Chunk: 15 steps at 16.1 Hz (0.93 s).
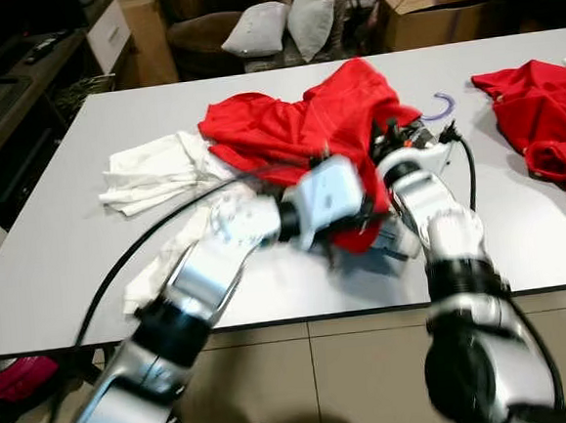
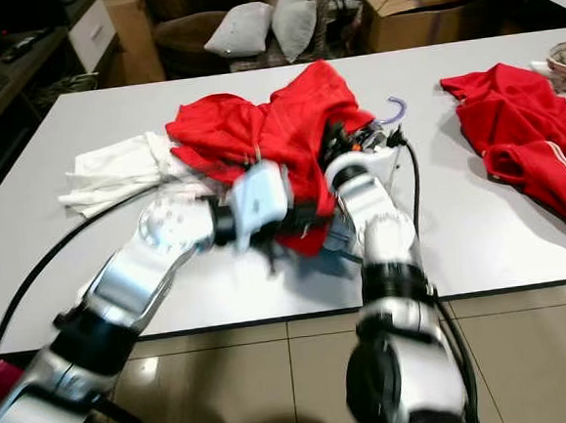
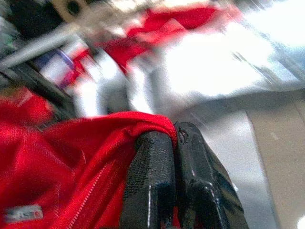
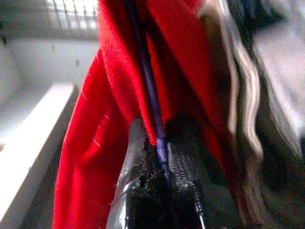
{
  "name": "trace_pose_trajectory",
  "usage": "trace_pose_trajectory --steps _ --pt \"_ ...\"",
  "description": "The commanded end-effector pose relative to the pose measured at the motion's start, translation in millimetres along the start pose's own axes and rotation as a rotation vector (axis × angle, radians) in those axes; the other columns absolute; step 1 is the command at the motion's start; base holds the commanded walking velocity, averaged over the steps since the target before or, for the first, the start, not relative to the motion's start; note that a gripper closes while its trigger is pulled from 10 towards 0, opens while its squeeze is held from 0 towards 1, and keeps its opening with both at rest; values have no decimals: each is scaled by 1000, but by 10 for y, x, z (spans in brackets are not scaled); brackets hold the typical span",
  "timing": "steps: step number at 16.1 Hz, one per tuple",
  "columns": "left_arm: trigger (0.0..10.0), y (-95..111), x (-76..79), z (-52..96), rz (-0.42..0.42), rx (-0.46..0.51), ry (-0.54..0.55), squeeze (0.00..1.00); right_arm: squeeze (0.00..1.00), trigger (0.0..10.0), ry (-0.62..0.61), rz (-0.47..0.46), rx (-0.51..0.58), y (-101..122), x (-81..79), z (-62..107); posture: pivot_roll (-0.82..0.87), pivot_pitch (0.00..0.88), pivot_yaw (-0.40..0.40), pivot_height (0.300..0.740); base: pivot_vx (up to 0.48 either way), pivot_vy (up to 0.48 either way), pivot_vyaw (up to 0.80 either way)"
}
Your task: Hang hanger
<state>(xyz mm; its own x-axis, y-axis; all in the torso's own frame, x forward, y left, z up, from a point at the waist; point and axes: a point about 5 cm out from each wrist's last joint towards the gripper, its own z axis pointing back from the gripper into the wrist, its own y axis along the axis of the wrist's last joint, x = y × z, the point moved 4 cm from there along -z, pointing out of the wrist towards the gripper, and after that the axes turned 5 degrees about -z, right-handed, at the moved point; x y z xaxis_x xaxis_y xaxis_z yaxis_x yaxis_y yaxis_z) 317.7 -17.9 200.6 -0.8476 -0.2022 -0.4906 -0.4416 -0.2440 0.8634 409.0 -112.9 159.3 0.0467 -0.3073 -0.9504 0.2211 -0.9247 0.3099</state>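
Note:
A red shirt (image 1: 296, 122) lies crumpled in the middle of the white table (image 1: 93, 295). A purple hanger is inside it, and its hook (image 1: 444, 108) sticks out on the right. In the left wrist view, my left gripper (image 3: 174, 138) is shut on a fold of the red shirt (image 3: 71, 162) at its near edge. The right wrist view shows my right gripper (image 4: 159, 138) shut on the thin purple hanger bar (image 4: 145, 71), with red cloth draped around it. Both arms meet at the near right side of the shirt. The picture is blurred.
A second red garment (image 1: 541, 123) lies at the table's right end. White cloths (image 1: 157, 172) sit left of the shirt. A black cable (image 1: 139, 252) crosses the table by my left arm. Beyond the table stand a cardboard box (image 1: 434, 9) and cushions (image 1: 259, 27).

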Motion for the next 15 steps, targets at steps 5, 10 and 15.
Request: trace_pose_trajectory --steps 5,10,15 --pt "0 157 -464 34 -110 32 230 0 0 10000 164 43 -188 -284 -332 262 -86 0 129 740 0 0 0" --pt "10000 -46 -210 27 -119 -54 69 0 0 10000 145 27 -143 -138 -323 369 -95 0 142 740 0 0 0" --pt "10000 51 -226 505 12 -22 -57 1000 0 10000 68 87 -99 6 -158 413 -93 0 150 740 0 0 0"
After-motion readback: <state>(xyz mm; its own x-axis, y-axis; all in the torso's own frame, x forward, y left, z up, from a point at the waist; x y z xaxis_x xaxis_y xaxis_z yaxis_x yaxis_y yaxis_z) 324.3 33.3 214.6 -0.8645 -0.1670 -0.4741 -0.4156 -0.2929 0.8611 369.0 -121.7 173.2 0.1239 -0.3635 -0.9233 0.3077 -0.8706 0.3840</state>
